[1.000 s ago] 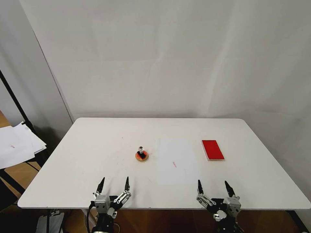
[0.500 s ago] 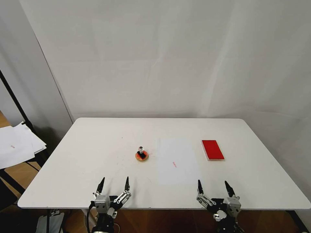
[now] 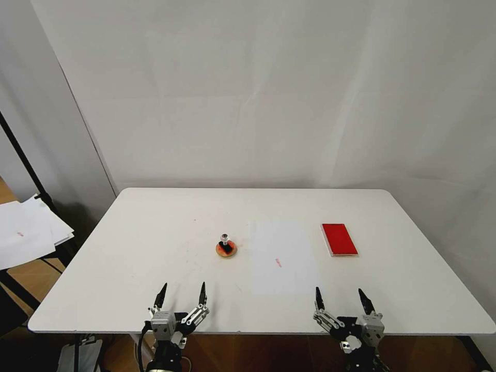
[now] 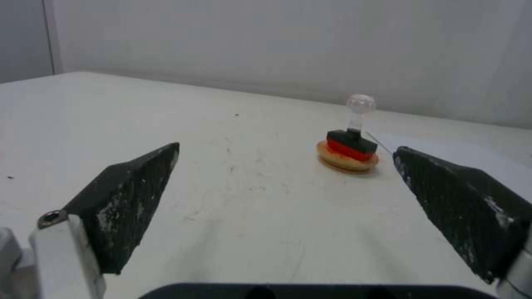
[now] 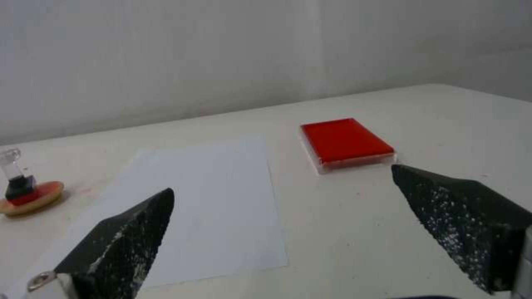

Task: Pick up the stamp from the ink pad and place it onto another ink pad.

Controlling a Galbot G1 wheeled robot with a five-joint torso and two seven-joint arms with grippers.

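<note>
- A white rectangular table (image 3: 155, 248) with rounded corners is seen from the head camera, set against a pale wall.
- A plain white sheet of paper (image 3: 281, 256), marked with a small red print, is laid flat just right of the table's centre.
- To the left of the table, at about 9 o'clock, a stack of white papers (image 3: 26, 235) is seen on a separate support.
- The flat bright red rectangular ink pad (image 3: 339, 238) with a thin pale edge is placed at roughly 3 o'clock from the sheet, just beside its right edge and apart from it; its top is bare.
- The left gripper (image 3: 181, 295), with black pointed fingers on a silver body, is held over the table's near edge at about 7 o'clock from the table's centre; its fingers are spread wide and nothing is held.
- The right gripper (image 3: 343, 299) is held over the near edge at about 5 o'clock, likewise spread wide and holding nothing.
- The small round ink pad (image 3: 226, 250) with a tan rim and orange-red centre is found just left of the sheet, at about 1 o'clock from the left gripper and well apart from it.
- The tiny stamp (image 3: 225, 241), with a black rectangular base, short stem and clear shiny knob, is stood upright on the round pad, touched by neither gripper.
</note>
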